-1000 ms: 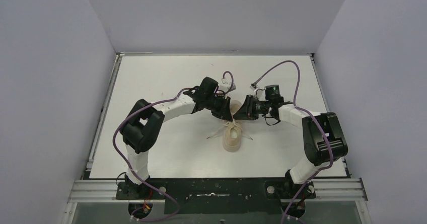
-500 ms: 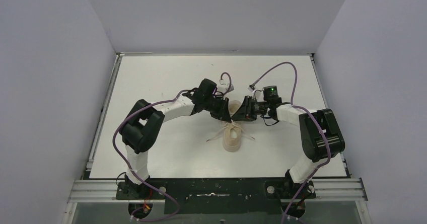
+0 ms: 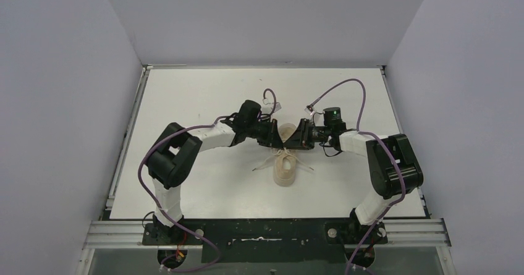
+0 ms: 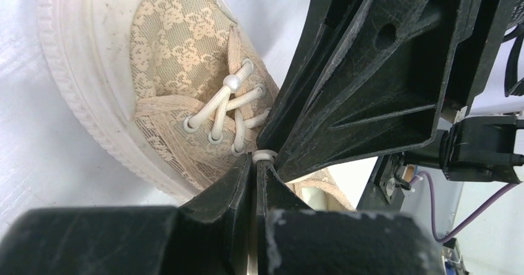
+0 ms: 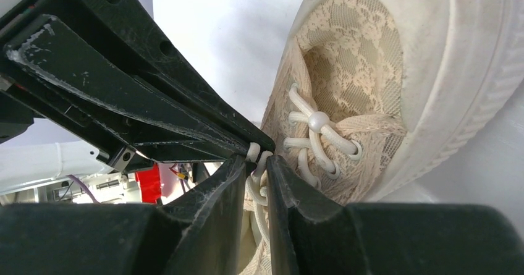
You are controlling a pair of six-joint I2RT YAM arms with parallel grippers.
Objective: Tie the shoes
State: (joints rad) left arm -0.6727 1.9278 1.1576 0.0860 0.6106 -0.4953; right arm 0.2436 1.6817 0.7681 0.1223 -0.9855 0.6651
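Observation:
The cream-beige sneaker (image 3: pixel 285 165) lies mid-table, heel toward the arms, and shows in the left wrist view (image 4: pixel 160 71) and the right wrist view (image 5: pixel 377 65). My left gripper (image 3: pixel 277 139) and right gripper (image 3: pixel 293 140) meet tip to tip above its lacing, near the shoe's opening. My left gripper (image 4: pixel 258 159) is shut on a strand of cream lace (image 4: pixel 264 156). My right gripper (image 5: pixel 256 160) is part open around a bunch of lace strands (image 5: pixel 258 164). A small bead (image 5: pixel 317 122) sits on the crossed lacing. Loose lace ends (image 3: pixel 263 165) trail on the table at both sides.
Purple cables (image 3: pixel 338 88) arc above both wrists. The white table (image 3: pixel 204 96) is ringed by grey walls, with a metal rail (image 3: pixel 259 233) along the near edge. Each gripper's black body fills much of the other's wrist view.
Both grippers have stayed close together over the shoe's lacing with their tips meeting. The shoe has stayed in place.

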